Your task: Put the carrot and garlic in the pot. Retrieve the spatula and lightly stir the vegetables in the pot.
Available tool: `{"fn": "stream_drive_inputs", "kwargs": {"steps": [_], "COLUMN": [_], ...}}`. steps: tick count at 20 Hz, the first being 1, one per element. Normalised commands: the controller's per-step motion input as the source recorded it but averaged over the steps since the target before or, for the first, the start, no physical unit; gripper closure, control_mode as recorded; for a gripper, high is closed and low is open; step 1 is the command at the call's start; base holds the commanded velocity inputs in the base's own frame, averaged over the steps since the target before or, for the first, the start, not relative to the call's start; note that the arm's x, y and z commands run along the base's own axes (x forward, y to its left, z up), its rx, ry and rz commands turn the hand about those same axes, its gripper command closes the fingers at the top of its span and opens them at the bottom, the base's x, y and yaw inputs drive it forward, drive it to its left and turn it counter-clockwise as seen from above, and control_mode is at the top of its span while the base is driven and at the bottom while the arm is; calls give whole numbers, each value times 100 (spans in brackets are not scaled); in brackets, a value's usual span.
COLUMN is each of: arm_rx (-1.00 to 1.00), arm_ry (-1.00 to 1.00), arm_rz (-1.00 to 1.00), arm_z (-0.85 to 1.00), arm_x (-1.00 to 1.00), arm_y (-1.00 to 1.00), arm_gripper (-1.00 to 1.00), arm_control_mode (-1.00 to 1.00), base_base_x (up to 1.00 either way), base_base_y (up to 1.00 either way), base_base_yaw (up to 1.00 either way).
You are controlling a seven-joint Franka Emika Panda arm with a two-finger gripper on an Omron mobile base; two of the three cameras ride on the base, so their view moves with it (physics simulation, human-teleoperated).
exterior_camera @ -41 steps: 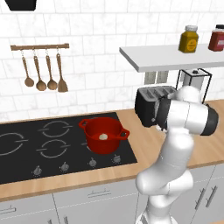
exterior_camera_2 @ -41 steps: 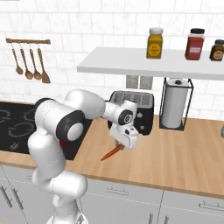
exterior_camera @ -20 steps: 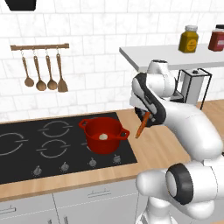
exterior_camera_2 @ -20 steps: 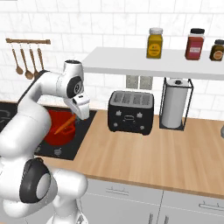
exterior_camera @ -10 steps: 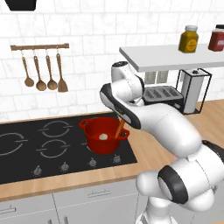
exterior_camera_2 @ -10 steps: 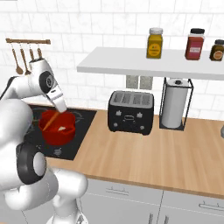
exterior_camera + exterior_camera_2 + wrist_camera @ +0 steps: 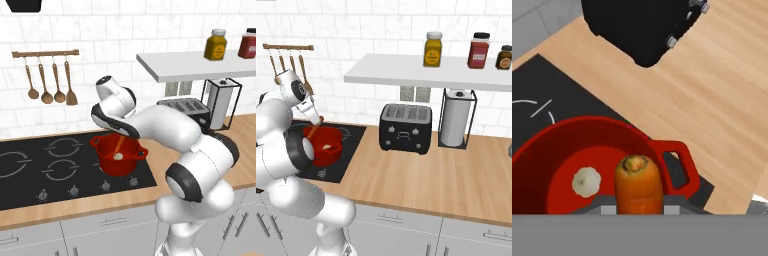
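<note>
**A:** Where was the carrot (image 7: 638, 184) at that moment?

**B:** Held in the gripper (image 7: 639, 209), directly above the pot (image 7: 119, 156). The hand view showed its cut top facing the camera, so its long axis ran along the gripper, pointing down into the pot's open mouth. From the left base view it read as a slim orange streak slanting into the red bowl.

**A:** So the fingers were closed on it?

**B:** I judged them to be gripping it: the carrot sat right where the fingertips rise at the bottom of the hand view, and nothing else held it up. The tips themselves showed on either side of it.

**A:** And the garlic (image 7: 586, 181)?

**B:** Already lying on the pot's floor, just beside the carrot's line of descent, on the side away from the pot's near loop handle. The two were apart, not touching.

**A:** What did the coming move depend on?

**B:** On the carrot's lower end being inside the pot's rim. It looked so: rim and handle stood off to one side of the carrot, and red floor lay under it. Released there, it would probably tip and lie across the pot's bottom, perhaps against the garlic.

**A:** Anything beyond the pot?

**B:** The black toaster (image 7: 405, 128) stood on the wooden counter (image 7: 421, 177) well apart from the pot, and brown wooden utensils (image 7: 50, 87) hung on the wall behind it. I could not pick out the light-blue spatula.
</note>
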Motion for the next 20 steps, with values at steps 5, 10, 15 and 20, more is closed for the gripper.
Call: {"fn": "stream_drive_inputs", "kwargs": {"steps": [5, 10, 15, 20], "arm_rx": [-11, -6, -2, 0], "arm_ry": [-1, -1, 0, 0], "arm_rz": [-13, -15, -13, -12], "arm_z": [-30, -27, -36, -42], "arm_x": [36, 36, 37, 25], "arm_y": [31, 0, 0, 0], "arm_gripper": [100, 100, 100, 100], "arm_control_mode": [-100, -100, -100, -100], "base_base_x": [0, 0, 0, 0], "base_base_y": [0, 0, 0, 0], "base_base_yaw": [0, 0, 0, 0]}}
